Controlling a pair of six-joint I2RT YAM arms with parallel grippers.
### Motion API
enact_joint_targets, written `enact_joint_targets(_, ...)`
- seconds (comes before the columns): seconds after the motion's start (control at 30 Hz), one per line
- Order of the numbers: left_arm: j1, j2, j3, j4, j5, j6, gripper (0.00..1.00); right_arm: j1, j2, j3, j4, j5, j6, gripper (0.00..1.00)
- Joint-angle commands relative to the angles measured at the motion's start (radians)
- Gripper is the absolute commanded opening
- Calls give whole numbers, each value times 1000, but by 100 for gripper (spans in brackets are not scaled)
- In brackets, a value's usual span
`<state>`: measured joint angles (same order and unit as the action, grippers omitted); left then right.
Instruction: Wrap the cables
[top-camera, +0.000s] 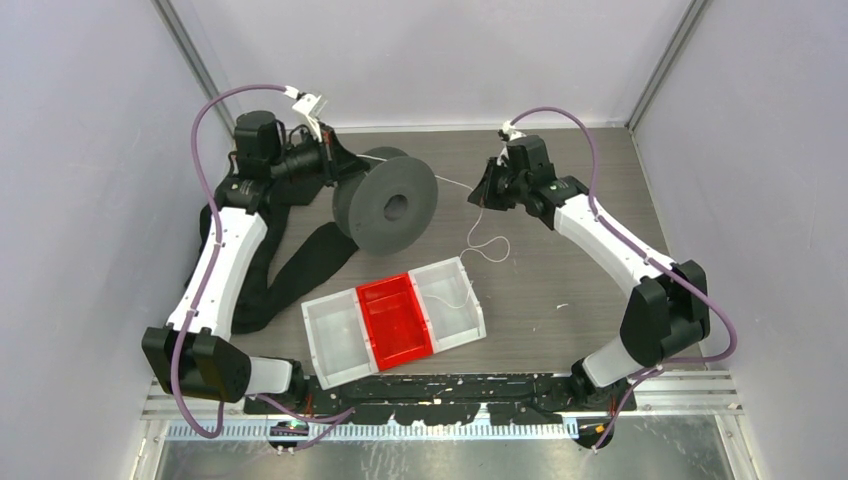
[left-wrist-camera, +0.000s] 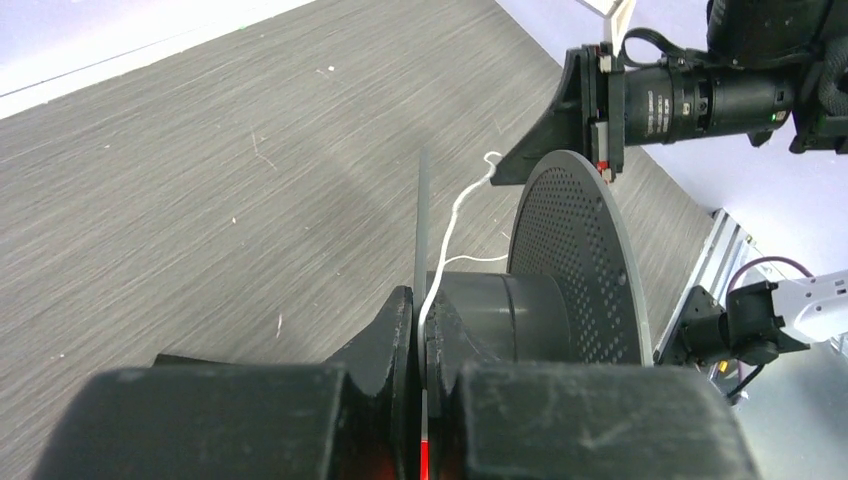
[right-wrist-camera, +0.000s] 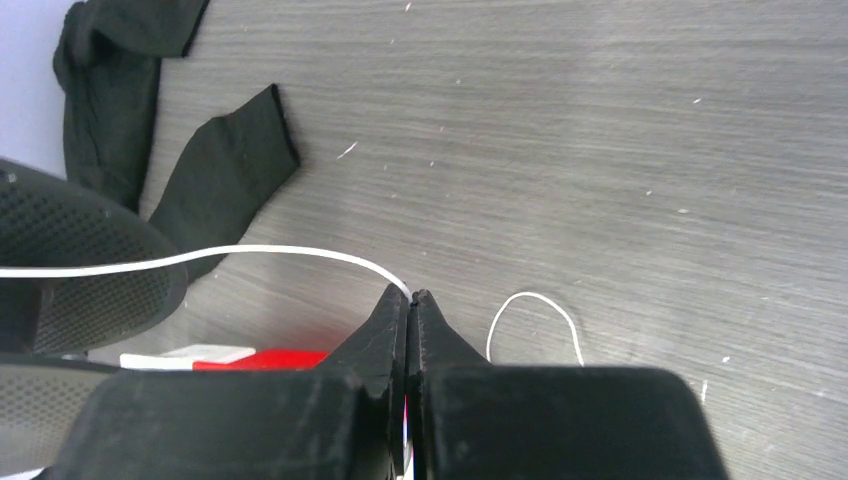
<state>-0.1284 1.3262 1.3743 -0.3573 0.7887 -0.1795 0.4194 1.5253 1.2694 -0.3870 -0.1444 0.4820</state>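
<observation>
A thin white cable (top-camera: 455, 183) runs from the grey spool (top-camera: 385, 205) across to my right gripper (top-camera: 484, 193), which is shut on it. Below the grip the cable hangs in a loop (top-camera: 490, 247) and trails into the tray. In the right wrist view the cable (right-wrist-camera: 250, 252) enters the closed fingertips of the right gripper (right-wrist-camera: 412, 297). My left gripper (left-wrist-camera: 420, 305) is shut on the spool's thin near flange (left-wrist-camera: 421, 200). The cable (left-wrist-camera: 450, 225) passes over that flange beside the fingers. The perforated far flange (left-wrist-camera: 580, 270) stands upright to the right.
A three-part tray (top-camera: 335, 335) with a red middle compartment (top-camera: 395, 320) lies near the front, with the cable's end in its right compartment (top-camera: 455, 295). A wide black strap (top-camera: 300, 270) lies left of the spool. Grey walls close in on both sides.
</observation>
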Motion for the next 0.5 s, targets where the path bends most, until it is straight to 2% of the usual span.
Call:
enact_joint_targets(0.0,11,-36,52,106,-33,-85,0,48,-12,-25,42,-63,26,1)
enact_joint_targets(0.23,12,-36,-12,315,-236,-319,0,195,12,-56,136,-28,45,0)
enact_joint_targets(0.33,12,-50,-46,376,-367,-417,0,236,19,-77,230,-28,75,0)
enact_joint_targets(0.47,5,-84,-104,422,-548,-472,0,270,22,-107,375,-59,124,1)
